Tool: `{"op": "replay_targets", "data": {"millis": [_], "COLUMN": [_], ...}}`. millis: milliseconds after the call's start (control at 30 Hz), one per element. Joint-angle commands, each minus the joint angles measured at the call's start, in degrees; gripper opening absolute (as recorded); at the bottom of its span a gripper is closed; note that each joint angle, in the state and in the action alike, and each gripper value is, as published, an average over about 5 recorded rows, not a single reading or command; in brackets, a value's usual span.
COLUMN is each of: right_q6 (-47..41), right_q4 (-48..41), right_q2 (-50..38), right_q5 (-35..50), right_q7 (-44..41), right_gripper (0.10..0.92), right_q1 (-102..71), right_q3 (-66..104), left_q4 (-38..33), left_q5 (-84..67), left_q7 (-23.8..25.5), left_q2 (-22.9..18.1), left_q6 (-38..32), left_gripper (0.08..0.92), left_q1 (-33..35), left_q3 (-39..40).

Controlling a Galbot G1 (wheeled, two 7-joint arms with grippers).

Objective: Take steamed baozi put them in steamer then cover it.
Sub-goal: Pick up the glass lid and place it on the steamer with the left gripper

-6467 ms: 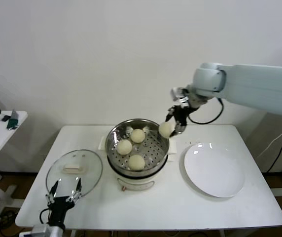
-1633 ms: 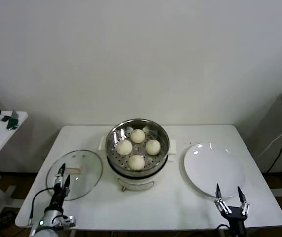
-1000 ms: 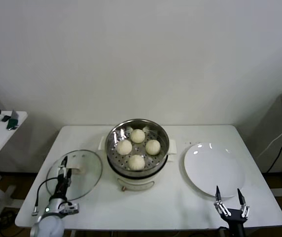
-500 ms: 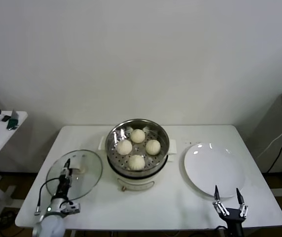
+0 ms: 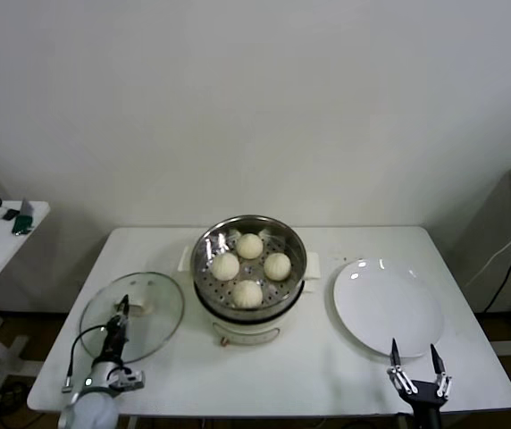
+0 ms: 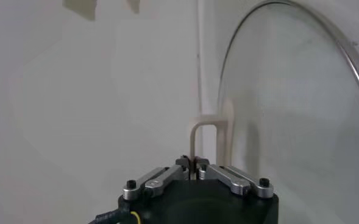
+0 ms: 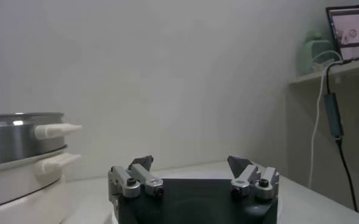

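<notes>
Both hands differ: left hand clamped on cover handle, right hand wide open.

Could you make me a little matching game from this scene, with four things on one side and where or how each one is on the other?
Things:
1. round cream-white dough buns
2. round transparent glass lid
3. flat white plate
4. right gripper

States:
a. bare, on the table right of the cooker
b. open, at the table's near edge
c. four, inside the shiny steel steamer basket
d. gripped at its handle by the shut left gripper

Pairs: 1-c, 2-d, 3-a, 4-b
</notes>
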Motion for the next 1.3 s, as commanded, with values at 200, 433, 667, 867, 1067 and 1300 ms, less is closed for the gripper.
{"op": "replay_targets", "data": {"millis": [200, 433, 667, 867, 1067, 1300], "right_q6": [0.5, -0.2, -1.4, -1.9, -1.9, -1.5], "right_q4": [0.3, 0.4, 0.1, 0.0, -0.6, -1.9], "right_q2": [0.1, 0.4, 0.4, 0.4, 0.5, 0.5], "right_q5": [-0.1, -2.3, -4.5, -4.7, -4.9, -4.9], "right_q7": [0.1, 1.0, 2.1, 2.5, 2.7, 2.8], "right_gripper": [0.823, 0.823, 0.823, 0.823, 0.823, 0.823], "right_q1": [-0.2, -0.4, -0.1, 0.7, 1.7, 2.7], "right_q3": [0.3, 0.6, 0.8, 0.5, 0.3, 0.1], "left_q4": [-8.2, -20.4, -35.2, -42.4, -46.6, -45.3], "left_q5": [-4.5, -11.8, -22.5, -23.3, -17.0, -6.5], "left_q7": [0.7, 11.9, 23.7, 23.6, 23.6, 26.4], "left_q2": [1.8, 8.4, 14.9, 17.7, 17.1, 12.7], "left_q6": [1.4, 11.6, 26.6, 33.9, 40.1, 41.9], "left_gripper": [0.134, 0.134, 0.134, 0.134, 0.134, 0.134], "left_q1": [1.2, 3.9, 4.9, 3.0, 0.9, -4.0], "left_q3": [0.1, -0.1, -0.1, 4.9, 17.6, 29.6]}}
